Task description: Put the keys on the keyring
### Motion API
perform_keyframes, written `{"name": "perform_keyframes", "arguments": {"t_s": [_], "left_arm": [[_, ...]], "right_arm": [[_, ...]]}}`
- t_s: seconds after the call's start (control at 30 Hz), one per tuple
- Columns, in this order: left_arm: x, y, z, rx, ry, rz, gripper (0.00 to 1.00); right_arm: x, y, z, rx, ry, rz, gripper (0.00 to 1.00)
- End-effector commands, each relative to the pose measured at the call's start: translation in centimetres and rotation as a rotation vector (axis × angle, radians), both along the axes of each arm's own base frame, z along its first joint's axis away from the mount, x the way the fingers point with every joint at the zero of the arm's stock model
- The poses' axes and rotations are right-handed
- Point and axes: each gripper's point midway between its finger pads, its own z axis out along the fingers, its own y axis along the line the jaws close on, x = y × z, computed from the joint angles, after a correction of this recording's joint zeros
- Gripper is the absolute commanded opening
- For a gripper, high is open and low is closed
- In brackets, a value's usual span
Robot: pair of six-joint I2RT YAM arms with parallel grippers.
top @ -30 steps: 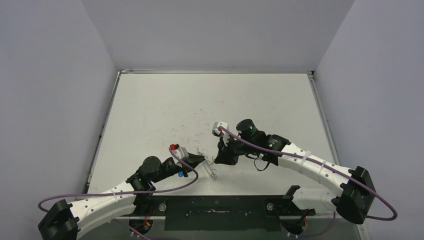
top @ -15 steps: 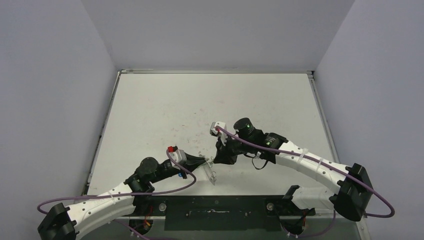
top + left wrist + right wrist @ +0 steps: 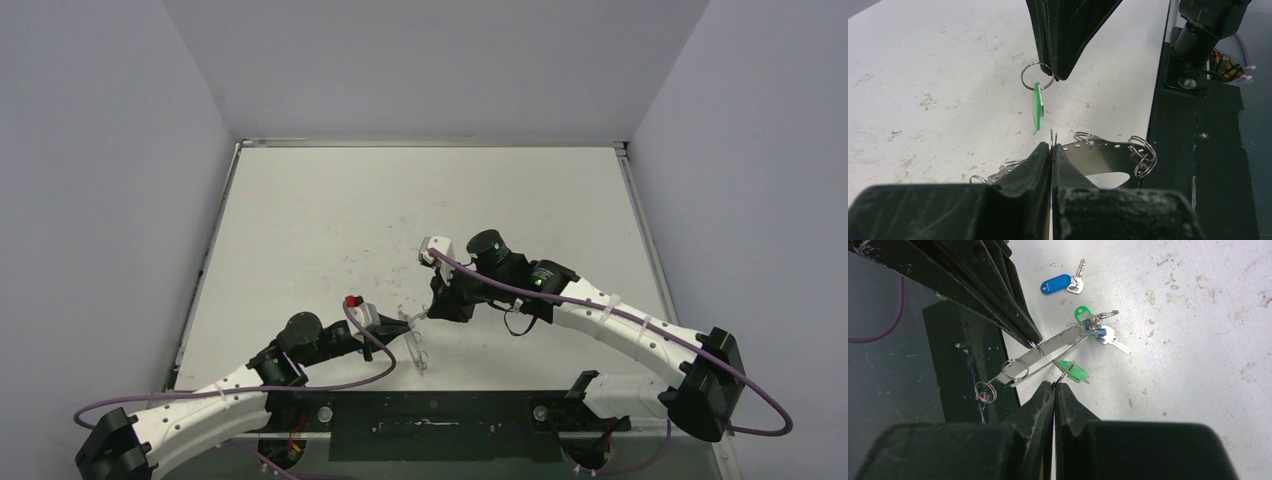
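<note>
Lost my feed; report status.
Left fingers shut on keyring. Right fingers shut on ring of green key, dangling near keyring. Blue key lying loose. Nothing blocking.

The counter [image 3: 420, 200] is white, dull and well worn. Brownish scuffs [image 3: 928, 102] and dark specks are scattered over it, thickest near its middle. A thin metal rim [image 3: 430, 143] runs along its far edge and down both sides. Three plain, pale grey-lilac walls close it in: a left wall [image 3: 100, 200], a back wall [image 3: 430, 70] and a right wall [image 3: 740, 200]. Along the near edge lies a black plate [image 3: 480, 435], flat and matt, with a small screw [image 3: 1203, 135] set in it and a faint pale scratch on its face.
</note>
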Motion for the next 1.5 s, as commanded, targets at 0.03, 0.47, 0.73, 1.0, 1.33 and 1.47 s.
{"name": "perform_keyframes", "arguments": {"t_s": [0.03,0.47,0.73,1.0,1.33,1.47], "left_arm": [[0.3,-1.3,2.2,-0.062,-0.027,-0.032,0.00],[-1.5,-3.7,-0.3,-0.025,-0.002,-0.096,0.00],[-2.3,-3.7,-0.2,-0.032,-0.033,-0.053,0.00],[-3.1,-3.5,0.1,-0.039,-0.048,-0.057,0.00],[-3.3,-3.3,0.6,-0.046,-0.051,-0.051,0.00],[-3.3,-3.3,0.6,-0.046,-0.052,-0.051,0.00]], "right_arm": [[0.4,0.2,1.3,0.030,-0.048,-0.013,0.00],[-2.0,-1.6,-1.3,0.024,0.042,-0.030,0.00],[-3.6,-1.5,-2.4,0.063,0.132,-0.028,0.00],[-5.2,-1.5,-1.7,0.098,0.134,0.017,0.00],[-6.8,-1.3,-1.1,0.042,0.102,0.104,0.00],[-7.1,-1.5,-1.1,0.019,0.085,0.121,0.00]]}}
